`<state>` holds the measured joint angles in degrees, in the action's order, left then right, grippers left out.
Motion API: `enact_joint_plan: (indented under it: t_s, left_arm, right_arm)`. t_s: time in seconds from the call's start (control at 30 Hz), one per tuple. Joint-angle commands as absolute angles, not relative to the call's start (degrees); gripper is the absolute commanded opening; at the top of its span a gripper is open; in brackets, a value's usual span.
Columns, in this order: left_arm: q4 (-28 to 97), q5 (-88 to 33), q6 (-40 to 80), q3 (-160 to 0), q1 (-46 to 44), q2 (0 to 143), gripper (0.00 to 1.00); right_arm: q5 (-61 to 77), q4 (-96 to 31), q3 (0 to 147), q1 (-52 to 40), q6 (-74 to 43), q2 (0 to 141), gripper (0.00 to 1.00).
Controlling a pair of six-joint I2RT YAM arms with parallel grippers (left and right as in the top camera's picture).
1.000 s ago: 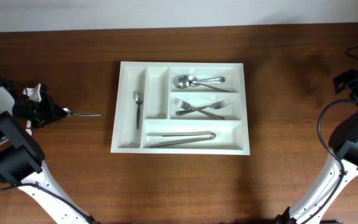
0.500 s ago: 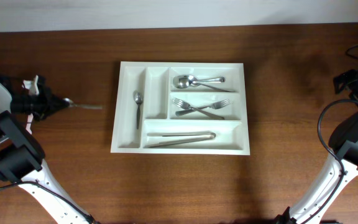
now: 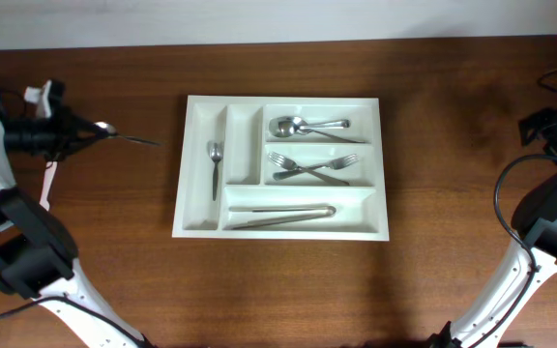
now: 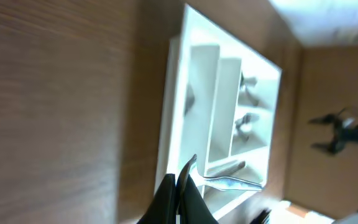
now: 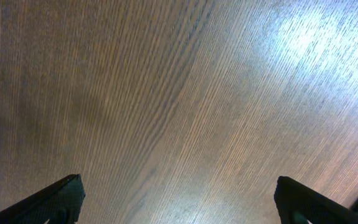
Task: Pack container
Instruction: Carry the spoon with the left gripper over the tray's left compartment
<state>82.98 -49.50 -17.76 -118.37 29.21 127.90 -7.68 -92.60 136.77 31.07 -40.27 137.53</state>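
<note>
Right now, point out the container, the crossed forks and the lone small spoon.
container [image 3: 245, 145], overhead view, floor of its empty narrow compartment.
crossed forks [image 3: 309, 168], overhead view, where they cross.
small spoon [image 3: 215, 172], overhead view, mid-handle.

The cutlery tray [image 3: 201, 208] is plain glossy white against a table [image 3: 433, 280] of dark reddish-brown wood with a fine straight grain, paler where light glares on it. The cutlery [image 3: 307, 166] in it is bright silver steel, like the spoon [image 3: 129, 138] at the black left gripper [image 3: 85, 130]. The right gripper [image 5: 178, 186] is black-fingered too. The arms [image 3: 549, 232] are black with white shells.
</note>
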Motion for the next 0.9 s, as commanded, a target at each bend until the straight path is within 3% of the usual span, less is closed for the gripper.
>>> enact_joint_plan:
  t_s: [0.0, 0.1, 0.23, 0.43, 0.67, 0.87]
  left_arm:
    - [84.55, -44.47, -21.41, -119.48, 23.83, 123.83, 0.02]
    - [84.25, -44.47, -14.83, -119.48, 19.99, 123.61, 0.02]
    - [80.23, -42.33, 3.27, -119.46, 16.08, 123.61, 0.02]
    - [81.01, -26.7, 35.77, -119.46, 12.95, 123.5, 0.02]
    - [88.79, -9.23, 55.59, -119.46, 5.13, 123.5, 0.02]
    - [89.93, -8.95, 73.21, -119.39, -1.65, 123.5, 0.02]
  right_arm:
    - [-8.21, -92.58, 137.16, 30.83, -40.27, 135.11, 0.98]
    - [-8.23, -92.55, 137.16, 30.83, -40.27, 135.11, 0.99]
    - [-8.21, -92.58, 137.16, 30.83, -40.27, 135.11, 0.99]
    - [-8.21, -92.58, 137.16, 30.83, -40.27, 135.11, 0.99]
    - [-8.21, -92.58, 137.16, 30.83, -40.27, 135.11, 0.99]
    - [-8.21, -92.58, 137.16, 30.83, -40.27, 135.11, 0.99]
